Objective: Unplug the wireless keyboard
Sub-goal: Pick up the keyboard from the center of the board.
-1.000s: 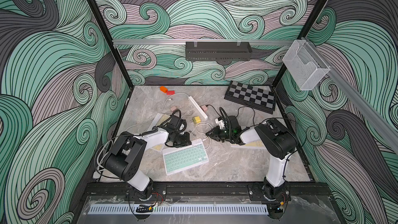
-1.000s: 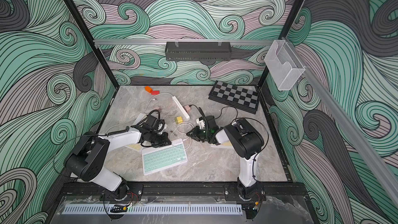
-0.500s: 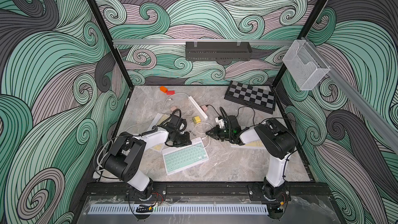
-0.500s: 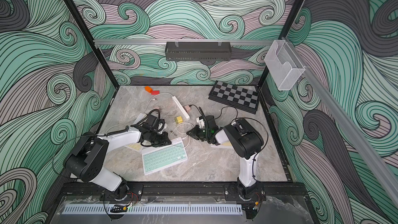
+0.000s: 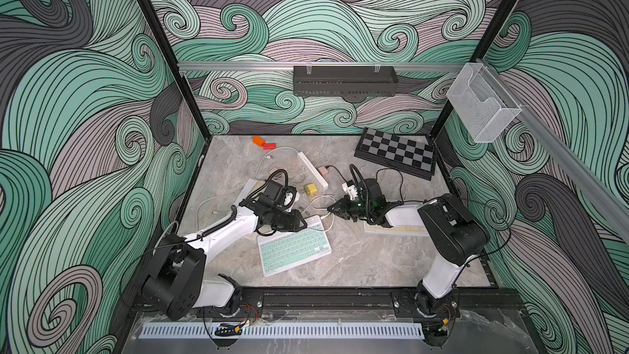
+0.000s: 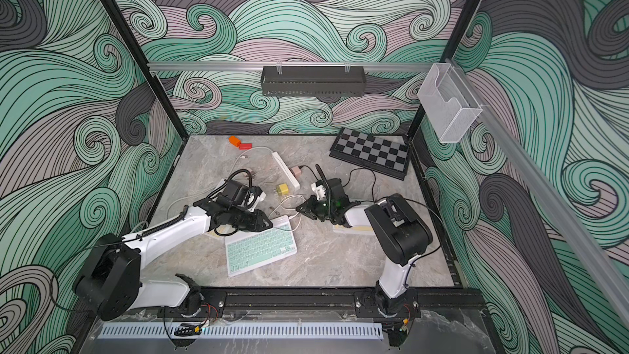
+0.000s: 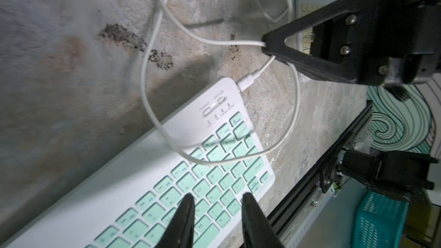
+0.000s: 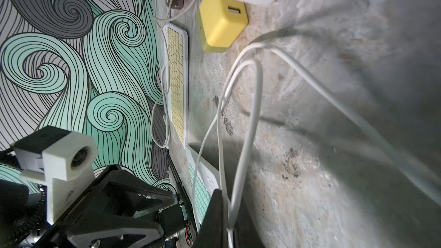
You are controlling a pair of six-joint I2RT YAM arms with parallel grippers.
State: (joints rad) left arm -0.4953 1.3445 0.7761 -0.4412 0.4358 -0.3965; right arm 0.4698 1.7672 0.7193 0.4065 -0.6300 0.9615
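Here, the left end effector [image 7: 216,202] is hovering over the mint wireless keyboard [image 5: 294,248], fingers apart, gripping nothing. The keyboard is lying flat on the surface [image 5: 357,267], looking light and likely to slide. Its plug [image 7: 247,81] is sitting in the corner port; that stiff plug is probably the better hold. The right end effector [image 7: 265,46] is pinching the limp white cable [image 8: 248,139].

In both top views: set high above the near edge, looking steeply down, whole bench [image 5: 357,267] in the lower middle of the frame; almost the same coverage. Left wrist: close over the keyboard [image 7: 148,168], facing the right tool [image 7: 265,44]. Right wrist: low along the bench, seemingly rolled sideways, sharing that keyboard's corner and the white cable [image 8: 249,120].
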